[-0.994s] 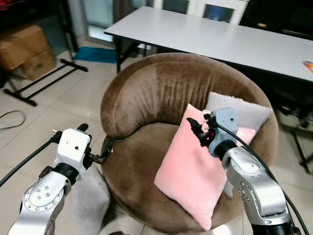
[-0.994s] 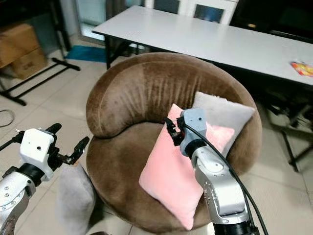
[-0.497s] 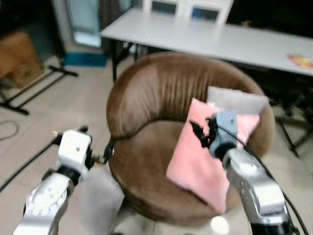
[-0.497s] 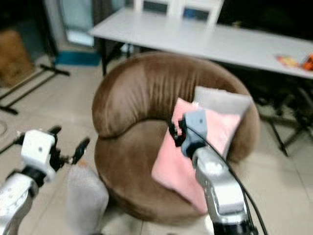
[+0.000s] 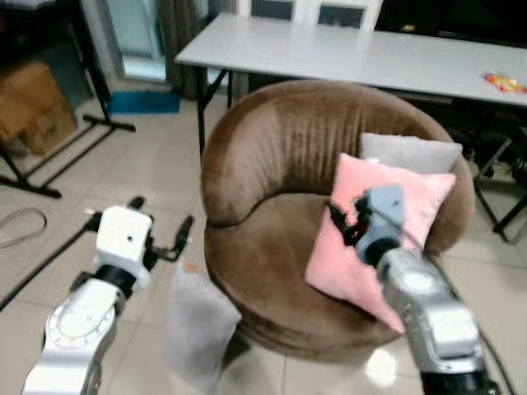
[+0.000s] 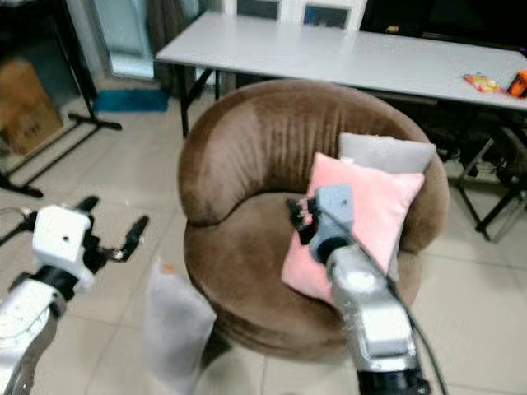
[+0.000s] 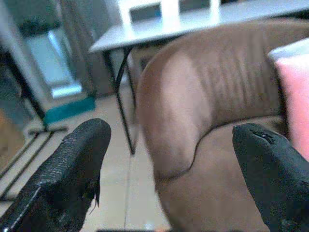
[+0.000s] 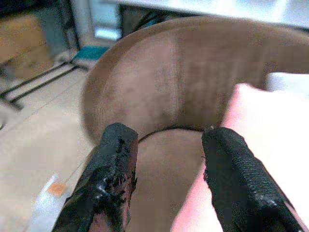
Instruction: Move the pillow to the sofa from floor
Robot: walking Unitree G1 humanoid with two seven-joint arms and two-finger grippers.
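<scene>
Left eye view: right gripper point(image 5: 342, 220), two black fingers parted to a moderate gap, nothing between them; raised over the seat of the round brown sofa point(image 5: 272, 156), with the pink pillow point(image 5: 370, 239) immediately behind and beside it, whether touching cannot be told. The pink pillow stands tilted on the seat, leaning on the backrest, and overlaps a grey pillow point(image 5: 409, 152) set behind it at the sofa's rim. Right wrist view: both fingers point(image 8: 111, 179) spread apart, the brown seat and curved backrest showing through the gap, the pink pillow's edge point(image 8: 270, 125) just beside the one finger. Left gripper point(image 5: 160, 230), fingers spread wide and holding nothing, hovers over the tiled floor point(image 5: 107, 181) just off the sofa's outer side. Below and slightly ahead of it, a pale grey pillow point(image 5: 198, 325) rests on the floor against the sofa's base, blurred. Left wrist view: two fingertips point(image 7: 72, 164) far apart at the frame's edges, the sofa's backrest between them. Beyond both grippers, past the sofa: long white table point(image 5: 346, 53). Far off the left gripper's outer side: cardboard boxes point(image 5: 33, 103) and a black floor stand point(image 5: 66, 144).
</scene>
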